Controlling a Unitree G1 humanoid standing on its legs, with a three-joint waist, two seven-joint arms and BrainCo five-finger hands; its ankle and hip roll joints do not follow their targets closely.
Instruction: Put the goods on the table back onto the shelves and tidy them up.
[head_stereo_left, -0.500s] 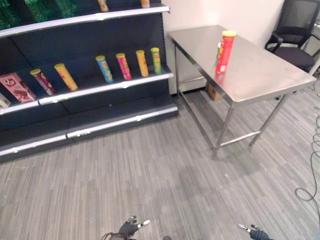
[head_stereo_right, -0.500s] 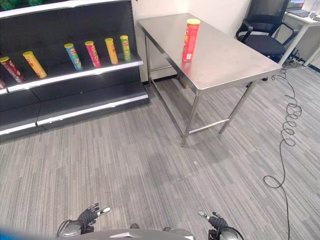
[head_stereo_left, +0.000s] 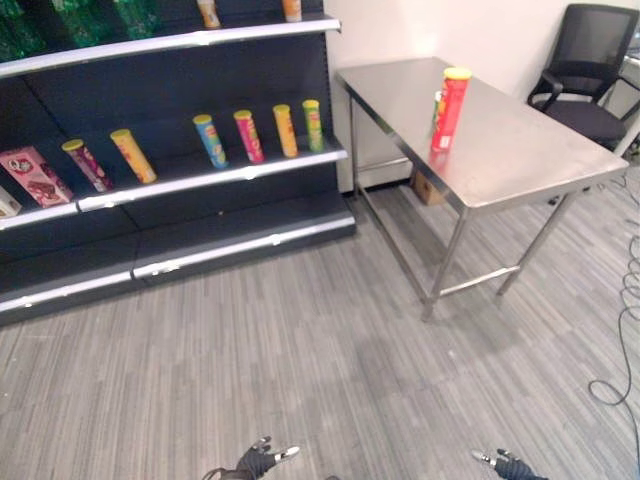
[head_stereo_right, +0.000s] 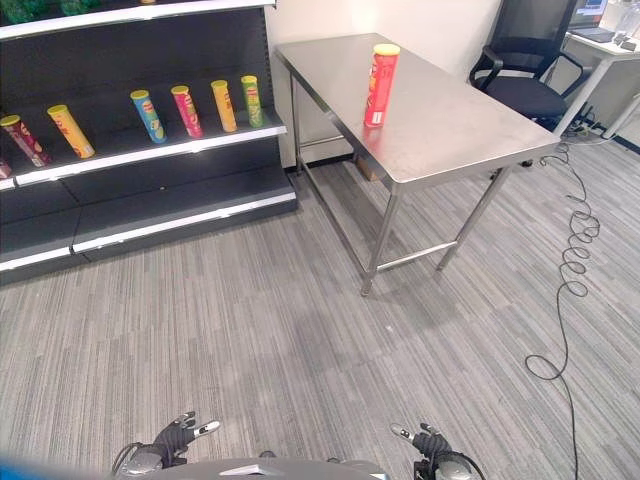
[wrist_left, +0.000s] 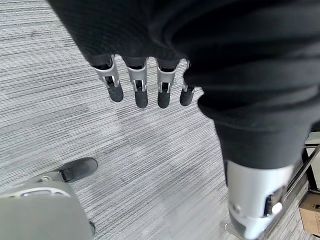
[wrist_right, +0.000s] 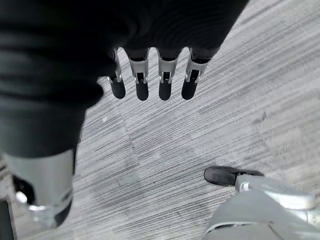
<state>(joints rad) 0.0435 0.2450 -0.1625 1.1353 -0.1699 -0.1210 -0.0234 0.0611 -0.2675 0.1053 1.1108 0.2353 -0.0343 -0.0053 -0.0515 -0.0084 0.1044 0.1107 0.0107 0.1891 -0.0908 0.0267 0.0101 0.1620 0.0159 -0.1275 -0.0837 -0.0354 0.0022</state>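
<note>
Black shelf unit (head_stereo_left: 190, 190) with a row of crisp tubes (head_stereo_left: 260, 133) stands just left of the steel table (head_stereo_right: 470, 120); the left eye view also catches a pink box (head_stereo_left: 35, 174) on the shelf's far left, the right eye view a black office chair (head_stereo_right: 525, 80) and desk corner (head_stereo_right: 600, 40) beyond the table. The tall red crisp tube with yellow lid (head_stereo_right: 380, 85) stands upright on the table top near its left edge, and the left eye view shows a second small item partly hidden behind it. Left hand (wrist_left: 140, 80) and right hand (wrist_right: 150, 75) hang low over grey carpet (head_stereo_right: 300, 330), fingers straight and relaxed, gripping nothing, both well apart from the tube.
</note>
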